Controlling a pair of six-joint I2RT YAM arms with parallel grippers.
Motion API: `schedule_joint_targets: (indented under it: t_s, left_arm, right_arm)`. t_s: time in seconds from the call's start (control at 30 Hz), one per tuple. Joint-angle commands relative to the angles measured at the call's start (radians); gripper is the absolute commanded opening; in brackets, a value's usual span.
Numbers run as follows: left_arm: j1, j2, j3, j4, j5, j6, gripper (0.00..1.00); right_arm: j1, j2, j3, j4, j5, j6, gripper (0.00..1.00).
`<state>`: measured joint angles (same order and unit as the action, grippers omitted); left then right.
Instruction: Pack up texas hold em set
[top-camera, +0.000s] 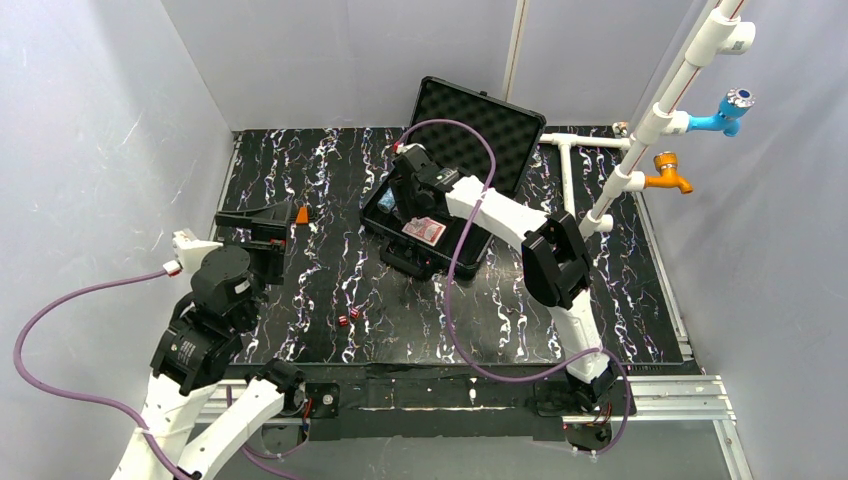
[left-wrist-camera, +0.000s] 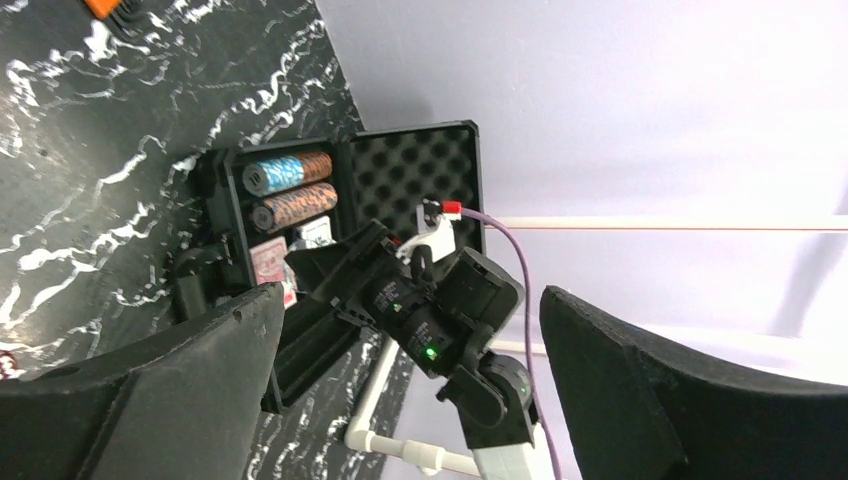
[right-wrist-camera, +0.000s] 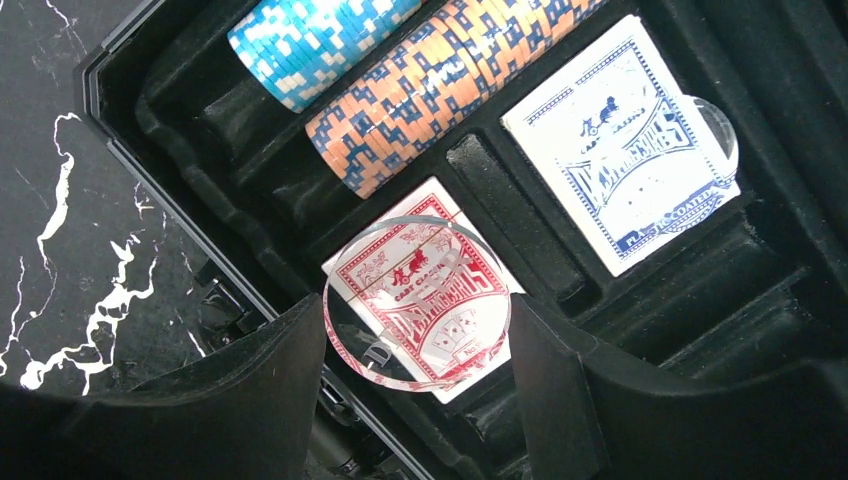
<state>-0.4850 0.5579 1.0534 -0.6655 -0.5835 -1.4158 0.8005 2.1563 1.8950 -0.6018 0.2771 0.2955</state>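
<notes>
Right tool (right-wrist-camera: 415, 322): jaws partly closed on a clear disc (right-wrist-camera: 418, 300), which is pinched edge to edge between the two fingers (right-wrist-camera: 290, 370). It hangs over the near left part of the case (right-wrist-camera: 110, 110), and the disc sits directly above the red deck (right-wrist-camera: 440, 255), whose print shows through it. I cannot tell whether the disc touches the deck.

Case (top-camera: 420, 262): mid-table and a little to the far side, with the lid (top-camera: 480, 125) standing open on the far side and its foam showing.
- The blue chip stack (right-wrist-camera: 310, 40) and the orange-brown chip stack (right-wrist-camera: 440, 85) lie on their sides in neighbouring troughs.
- The blue deck (right-wrist-camera: 620, 150) lies flat in its own recess, to the right of the red deck.
- A second clear disc (right-wrist-camera: 718, 135) rests at the blue deck's right edge.

Dice (top-camera: 342, 321): two small red ones on the table (top-camera: 500, 300), near side, well apart from the case.

Left tool (top-camera: 262, 238): at the left side of the table, jaws spread wide with nothing between them. A small orange piece (top-camera: 301, 214) lies just beside it.

White pipe frame (top-camera: 600, 190): stands to the right of the case, at the far right of the table.
</notes>
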Motion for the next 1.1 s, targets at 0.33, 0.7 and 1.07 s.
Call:
schedule_joint_targets:
  t_s: [0.33,0.7,1.07]
  left_arm:
    - [-0.002,-0.045,-0.119,0.235,0.082,-0.091,0.99]
    - [-0.001,-0.021,-0.107,0.242,0.114,-0.114,0.99]
    - [-0.001,-0.006,-0.155,0.358,0.206,-0.068,0.99]
  right_arm:
    - [-0.018,-0.012,0.005,0.025,-0.028,-0.015,0.55]
    - [-0.034,-0.009,-0.009,0.009,-0.019,-0.01,0.55]
    - [-0.042,0.019,-0.028,0.006,-0.038,-0.004,0.55]
